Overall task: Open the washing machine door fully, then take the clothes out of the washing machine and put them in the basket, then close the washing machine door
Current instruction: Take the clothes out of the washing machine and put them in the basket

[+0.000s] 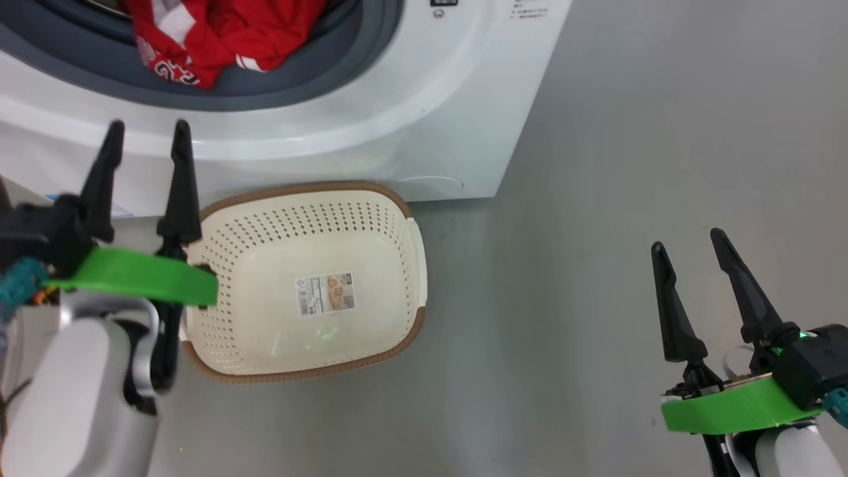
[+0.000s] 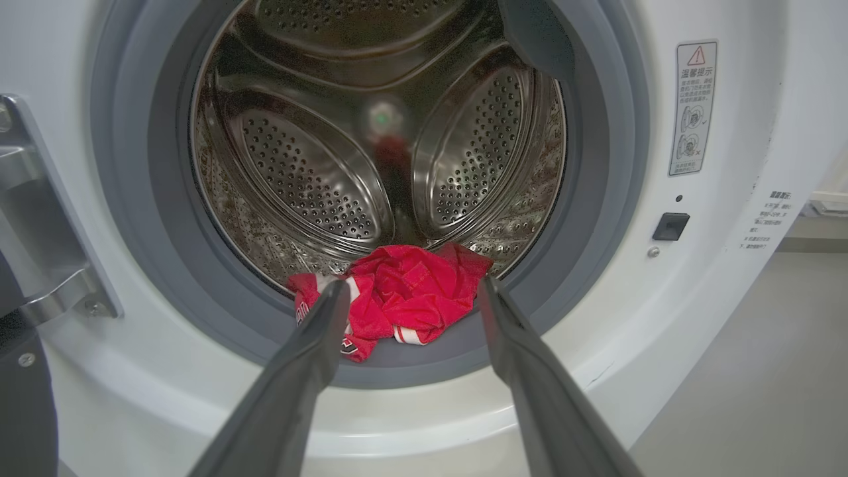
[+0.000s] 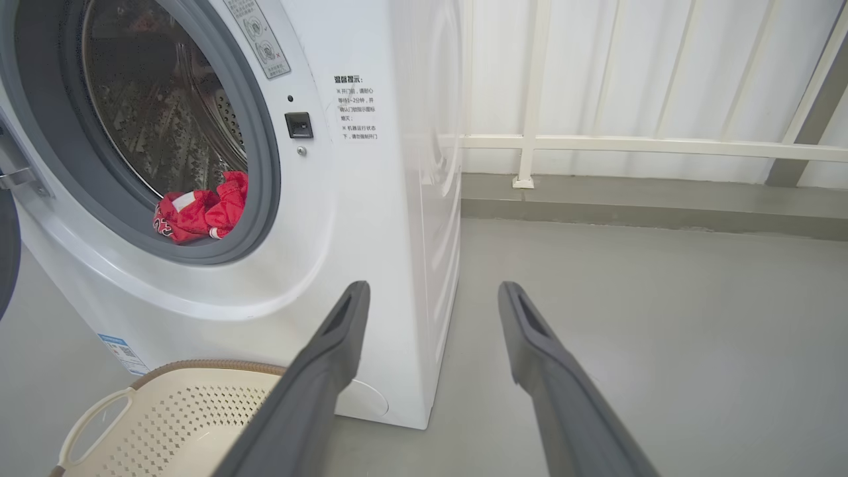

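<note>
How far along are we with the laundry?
Done: the washing machine stands open, drum exposed. In hand: open left gripper faces the clothes at the drum's lip, nothing gripped yet. Left: clothes into the empty basket, then shut the door.

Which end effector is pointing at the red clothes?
The left end effector: its view frames the clothes between its fingers. The right end effector aims past the washing machine.

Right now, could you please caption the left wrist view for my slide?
Open left pincer facing red clothes in the washing machine.
</note>
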Tool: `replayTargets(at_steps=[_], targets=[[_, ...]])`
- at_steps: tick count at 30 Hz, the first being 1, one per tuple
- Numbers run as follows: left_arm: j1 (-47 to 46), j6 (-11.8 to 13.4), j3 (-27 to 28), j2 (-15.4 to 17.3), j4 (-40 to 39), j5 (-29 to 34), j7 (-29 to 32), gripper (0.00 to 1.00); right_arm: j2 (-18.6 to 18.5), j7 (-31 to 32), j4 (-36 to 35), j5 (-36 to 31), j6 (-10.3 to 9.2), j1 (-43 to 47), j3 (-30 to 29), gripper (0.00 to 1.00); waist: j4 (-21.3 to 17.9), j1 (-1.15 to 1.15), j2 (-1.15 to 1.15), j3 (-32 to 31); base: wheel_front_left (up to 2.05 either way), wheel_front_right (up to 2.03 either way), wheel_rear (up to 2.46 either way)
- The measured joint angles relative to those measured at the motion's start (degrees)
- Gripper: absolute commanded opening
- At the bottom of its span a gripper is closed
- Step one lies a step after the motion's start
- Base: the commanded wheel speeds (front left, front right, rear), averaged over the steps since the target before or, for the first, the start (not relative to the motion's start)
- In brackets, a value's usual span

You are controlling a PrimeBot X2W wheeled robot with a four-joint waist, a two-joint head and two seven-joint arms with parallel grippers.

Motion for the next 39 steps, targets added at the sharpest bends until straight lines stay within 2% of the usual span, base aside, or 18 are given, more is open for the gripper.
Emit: replayTargets(at_steps=[23, 30, 39], targets=[[-22.74, -0.57, -0.6, 1.69, 23.76, 2.09, -0.49, 1.0, -0.04, -0.01, 0.15, 0.14, 0.0, -2.98, 1.03, 1.0, -4.67, 0.0, 0.0, 5.83, 0.0, 0.0, 0.0], [-27.66, -0.65, -0.74, 3.03, 30.49, 2.34, -0.01, 1.0, -0.05, -0.01, 0.68, 0.59, 0.0, -3.26, 1.55, 1.0, -5.76, 0.0, 0.0, 6.57, 0.0, 0.0, 0.0], [-33.57, -1.16, -2.41, 3.09, 40.42, 3.24, 0.45, 1.0, -0.05, -0.01, 1.14, 0.6, 0.0, -4.04, 3.0, 1.0, -7.44, 0.0, 0.0, 7.65, 0.0, 0.0, 0.0]])
